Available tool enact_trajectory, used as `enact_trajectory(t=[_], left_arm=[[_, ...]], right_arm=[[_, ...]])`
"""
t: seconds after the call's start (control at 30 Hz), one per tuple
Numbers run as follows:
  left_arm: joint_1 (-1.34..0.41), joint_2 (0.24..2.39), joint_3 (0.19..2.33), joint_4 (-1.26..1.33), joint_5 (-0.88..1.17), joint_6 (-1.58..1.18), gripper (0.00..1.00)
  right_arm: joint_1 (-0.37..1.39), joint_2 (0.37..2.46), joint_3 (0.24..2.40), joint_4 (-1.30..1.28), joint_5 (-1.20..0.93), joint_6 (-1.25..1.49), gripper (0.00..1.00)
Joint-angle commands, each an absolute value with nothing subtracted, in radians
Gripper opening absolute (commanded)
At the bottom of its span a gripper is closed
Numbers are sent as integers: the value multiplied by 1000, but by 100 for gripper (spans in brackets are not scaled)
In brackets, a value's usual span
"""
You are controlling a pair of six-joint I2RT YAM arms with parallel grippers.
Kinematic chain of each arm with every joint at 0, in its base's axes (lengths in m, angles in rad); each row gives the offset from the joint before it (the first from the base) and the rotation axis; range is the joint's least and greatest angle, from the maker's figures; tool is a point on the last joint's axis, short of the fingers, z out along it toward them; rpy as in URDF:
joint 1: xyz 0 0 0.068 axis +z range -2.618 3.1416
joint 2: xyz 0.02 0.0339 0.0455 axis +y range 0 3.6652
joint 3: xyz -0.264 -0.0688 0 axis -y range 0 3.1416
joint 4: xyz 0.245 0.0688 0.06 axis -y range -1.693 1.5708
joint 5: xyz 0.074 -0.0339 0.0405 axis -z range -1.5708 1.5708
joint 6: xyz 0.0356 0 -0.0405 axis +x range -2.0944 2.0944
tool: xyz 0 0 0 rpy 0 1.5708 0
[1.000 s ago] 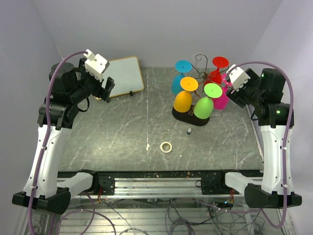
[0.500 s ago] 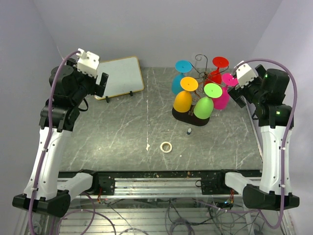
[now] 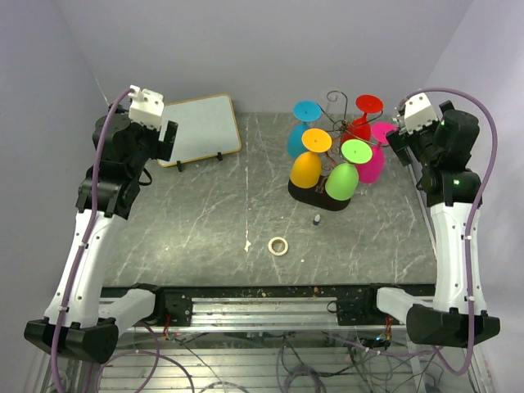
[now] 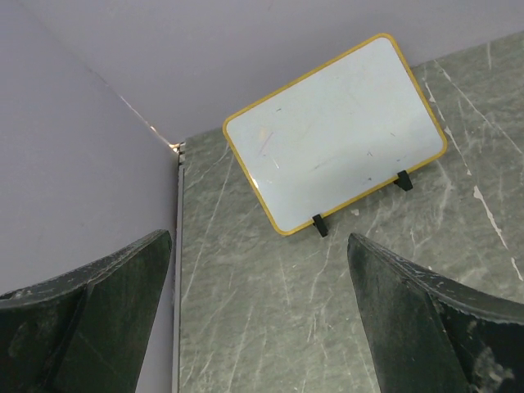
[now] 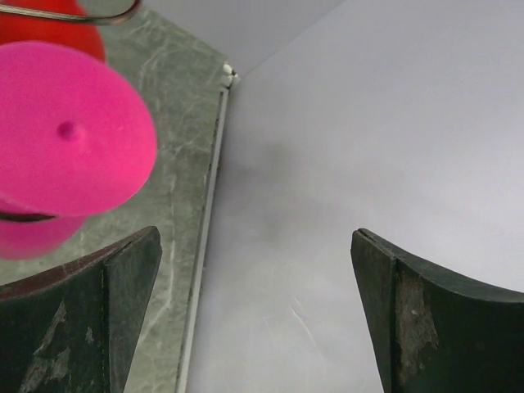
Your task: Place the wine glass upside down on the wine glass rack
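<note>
- Evidently the pink wine glass [image 3: 372, 164] hangs upside down on the wine glass rack [image 3: 316, 198], foot uppermost and bowl down, on the rack's right side. The right wrist view shows its round foot [image 5: 70, 131] resting over a wire hook.
- Four more glasses hang the same way: blue [image 3: 299, 141], orange [image 3: 306, 169], green [image 3: 341, 182] and red [image 3: 360, 127]. Judged from this, the placement looks complete.
- Handling, as a judgement: the glass appears to be opaque moulded plastic, so it is likely light, stiff and smooth rather than brittle. The narrow stem under the foot is the surest hold; the rounded bowl could slip.
- The rack is thin wire on a flat base, so a sideways knock might rock it.
- Right gripper [image 5: 255, 237]: jaws spread wide, nothing between them, just beside the pink glass but not touching it.
- Left gripper [image 4: 259, 237]: jaws released and empty, well apart from the rack, above a whiteboard [image 4: 336, 131].
- A tape ring [image 3: 279, 246] lies on the desk [image 3: 205, 213].
</note>
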State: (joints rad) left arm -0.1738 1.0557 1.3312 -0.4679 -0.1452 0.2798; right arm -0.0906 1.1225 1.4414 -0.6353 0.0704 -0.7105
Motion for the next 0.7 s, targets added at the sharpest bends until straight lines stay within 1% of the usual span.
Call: enact_trajectory(t=[0.0, 0.07, 0.17, 0.23, 0.33, 0.43, 0.53, 0.67], left_arm=[[-164, 1045, 1303, -381, -195, 268, 99], [-164, 1049, 1293, -384, -177, 277, 99], [-163, 1050, 1288, -391, -138, 272, 99], [-164, 1046, 1293, -403, -95, 267, 99], [-156, 1030, 1276, -381, -65, 232, 99], [-145, 1007, 1242, -356, -73, 167, 99], [-135, 983, 1228, -361, -94, 108, 99], [-119, 942, 1212, -371, -92, 78, 99]], right_arm=[[-97, 1121, 1437, -518, 154, -637, 100], [-97, 1118, 1442, -511, 160, -619, 99], [-97, 1108, 1459, -519, 129, -575, 95], [-97, 1102, 1463, -514, 101, -526, 93], [-98, 1093, 1458, -504, 84, -436, 94], [-100, 1064, 1426, -494, 54, -357, 99], [-107, 1024, 1372, -473, 46, -294, 100], [-124, 981, 1311, -413, 106, -226, 100]])
